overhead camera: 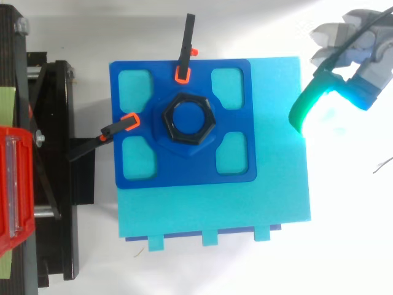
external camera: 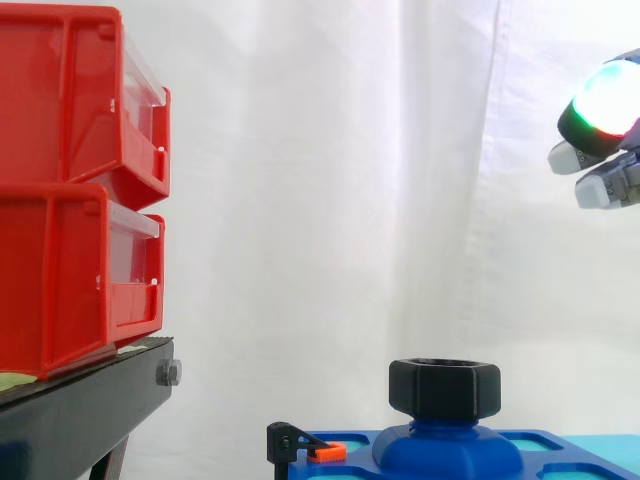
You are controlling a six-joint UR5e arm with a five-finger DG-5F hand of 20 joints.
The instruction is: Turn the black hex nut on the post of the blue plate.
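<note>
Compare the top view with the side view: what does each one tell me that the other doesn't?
Top view: the black hex nut has a six-sided outline and an open bore. The square blue plate has four rounded cut-outs and black clamps with orange tips on two edges.
Side view: the nut sits on a raised blue boss, the hand hangs higher than the nut, and the red plastic bins are stacked two high.
Both: the open hand stands apart from the nut, holding nothing.

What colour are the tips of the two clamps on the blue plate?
Orange, on both black clamps; the top view shows them best.
</note>
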